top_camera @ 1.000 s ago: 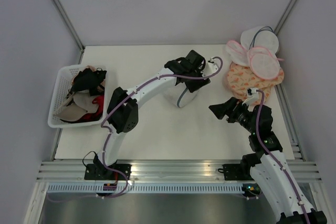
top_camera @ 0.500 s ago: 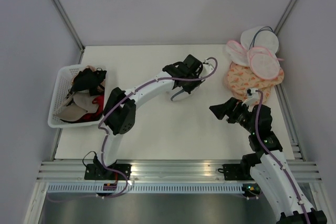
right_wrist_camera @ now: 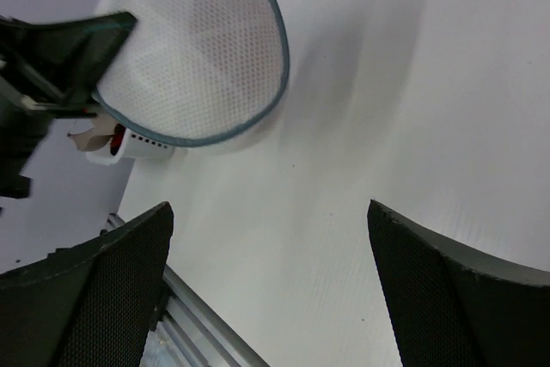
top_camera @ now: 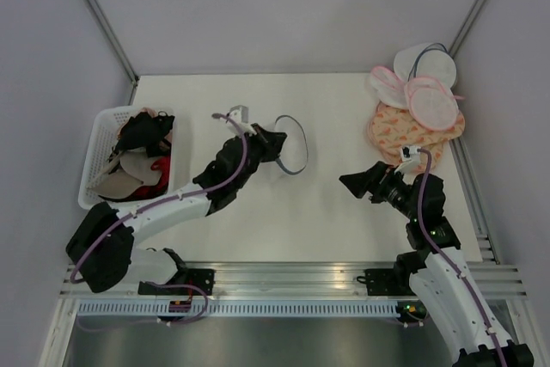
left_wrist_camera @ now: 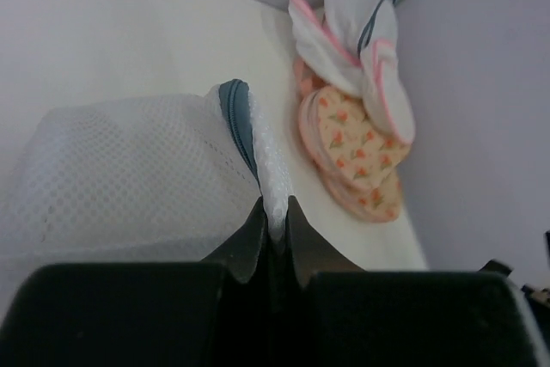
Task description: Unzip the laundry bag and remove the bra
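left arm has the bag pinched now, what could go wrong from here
1. The left gripper is shut on only a thin fold of the laundry bag beside its zipper rim; the mesh could slip out or snag.
2. The right gripper is open and apart from the bag, so any pull may drag the whole bag rather than open the zipper.

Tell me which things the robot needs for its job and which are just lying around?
For the job: laundry bag, its mesh pinched by the left gripper; right gripper, open, apart from it.
Just lying about: basket of clothes; pink-rimmed round bags; peach patterned bags.
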`<state>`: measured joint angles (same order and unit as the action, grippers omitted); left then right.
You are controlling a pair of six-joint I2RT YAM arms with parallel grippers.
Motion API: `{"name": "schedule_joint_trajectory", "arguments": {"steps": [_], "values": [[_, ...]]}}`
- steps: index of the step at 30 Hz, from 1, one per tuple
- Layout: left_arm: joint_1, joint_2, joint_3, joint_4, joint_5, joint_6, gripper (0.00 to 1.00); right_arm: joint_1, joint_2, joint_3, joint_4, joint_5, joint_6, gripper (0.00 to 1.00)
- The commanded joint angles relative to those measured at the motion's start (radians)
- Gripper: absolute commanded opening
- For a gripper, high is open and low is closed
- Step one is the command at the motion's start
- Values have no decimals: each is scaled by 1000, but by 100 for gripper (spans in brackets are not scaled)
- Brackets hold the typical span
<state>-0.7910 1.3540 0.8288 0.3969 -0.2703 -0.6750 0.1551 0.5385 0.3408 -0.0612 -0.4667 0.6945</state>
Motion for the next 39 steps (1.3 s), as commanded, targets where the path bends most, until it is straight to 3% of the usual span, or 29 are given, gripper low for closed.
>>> {"name": "schedule_joint_trajectory", "arguments": {"steps": [1,3,5,7,8,11,13,19,22,30,32,39], "values": [[4,-68,-221,382,-219,-469,2,4,-11,-26,179,-128,112,98],[3,-90,-349,472,-245,-625,2,4,15,-63,301,-192,198,98],[-1,-63,-426,676,-244,-728,2,3,41,-114,442,-226,406,98],[-1,-17,-513,907,-215,-797,2,4,95,-218,709,-256,642,98],[-1,41,-545,986,-201,-799,2,4,130,-277,838,-256,701,98],[-1,147,-559,1246,-127,-811,2,12,170,-335,942,-251,825,98],[-4,175,-548,1263,-72,-857,2,23,164,-335,901,-237,820,98],[-16,159,-491,1264,0,-787,2,84,184,-303,750,-187,768,98],[-16,120,-464,1263,19,-761,2,129,245,-301,767,-155,760,98],[-25,112,-439,1264,43,-801,2,268,452,-275,1029,-8,795,97],[-33,111,-436,1264,52,-796,2,297,534,-292,1191,22,835,94],[-94,135,-442,1264,46,-810,2,382,810,-220,1431,100,869,70]]}}
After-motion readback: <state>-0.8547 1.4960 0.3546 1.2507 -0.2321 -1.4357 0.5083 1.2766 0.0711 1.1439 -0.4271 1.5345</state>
